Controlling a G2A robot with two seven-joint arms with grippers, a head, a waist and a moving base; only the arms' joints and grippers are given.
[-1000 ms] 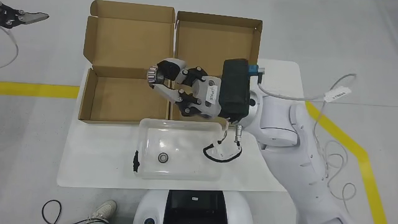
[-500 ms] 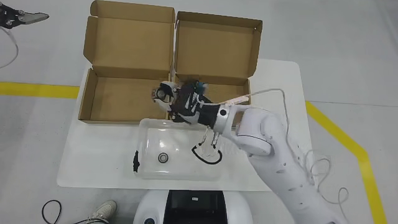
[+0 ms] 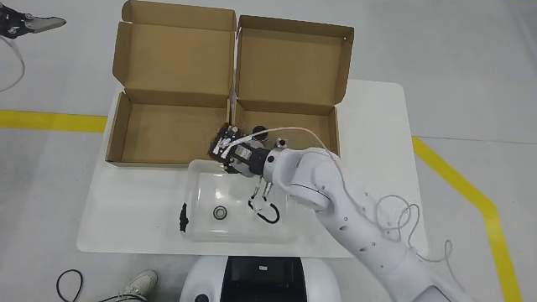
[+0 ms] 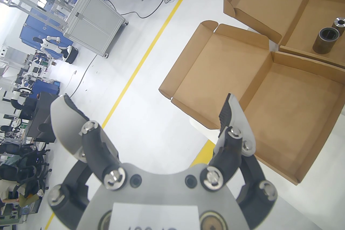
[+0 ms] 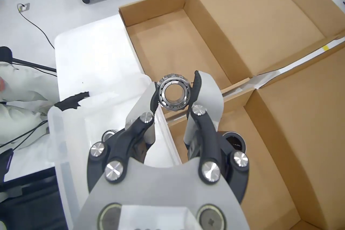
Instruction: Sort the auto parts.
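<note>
On the white tabletop [image 3: 373, 126] sit two matte corrugated cardboard boxes [image 3: 159, 130] and a clear thin-walled bin [image 3: 195, 197]. The left gripper [image 4: 147, 104] hangs aside, jaws released. The right gripper [image 5: 174, 92], jaws clenched on a ribbed steel bearing ring [image 5: 172, 79], hovers above the boxes' near walls. Released here, the ring could strike a rim and roll astray.

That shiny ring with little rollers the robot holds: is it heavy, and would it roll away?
The bearing looks all metal, so it is probably heavy for its size and stiff. Being round, it could roll if it lands on edge. The right tool pinches it only by its curved outer sides, so it might slip.
</note>
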